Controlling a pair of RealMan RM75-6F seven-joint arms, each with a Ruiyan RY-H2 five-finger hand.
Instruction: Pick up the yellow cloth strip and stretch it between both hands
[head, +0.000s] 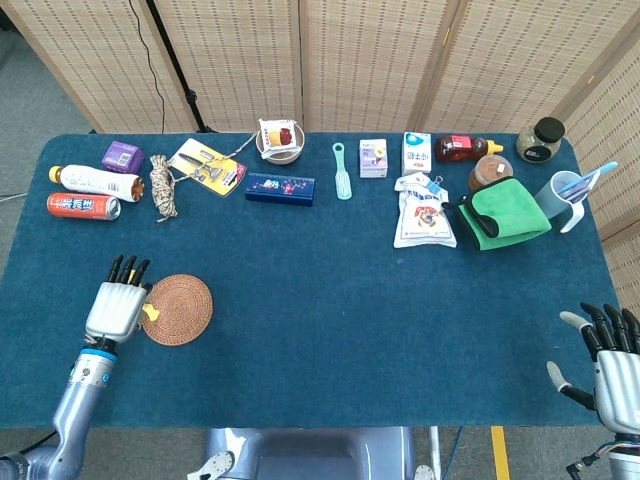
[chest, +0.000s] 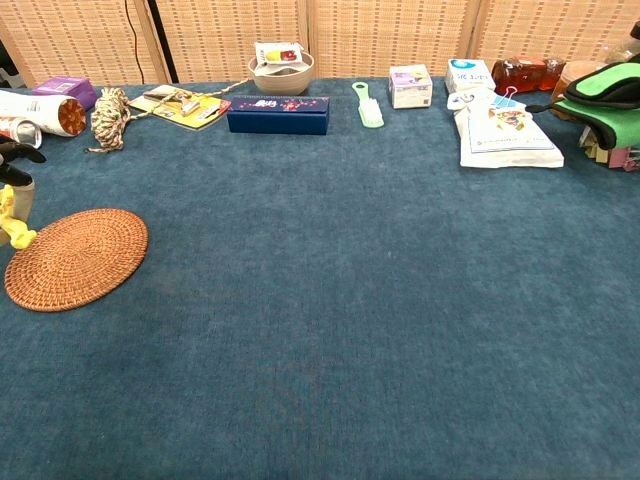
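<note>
My left hand (head: 118, 305) is at the table's front left, just left of the round woven mat (head: 178, 309). It holds the yellow cloth strip (head: 151, 312), a bunched bit of which shows under the fingers. In the chest view the strip (chest: 12, 220) hangs at the far left edge beside the mat (chest: 76, 257), with only a bit of the left hand (chest: 16, 170) showing. My right hand (head: 608, 355) is at the front right corner, over the table, fingers spread and holding nothing.
Along the back edge lie bottles (head: 95, 181), a can (head: 83, 206), a rope bundle (head: 163, 187), a blue box (head: 280, 188), a bowl (head: 280, 141), a brush (head: 342, 171), cartons, a bag (head: 424, 211), a green cloth (head: 502, 212) and a cup (head: 566, 197).
</note>
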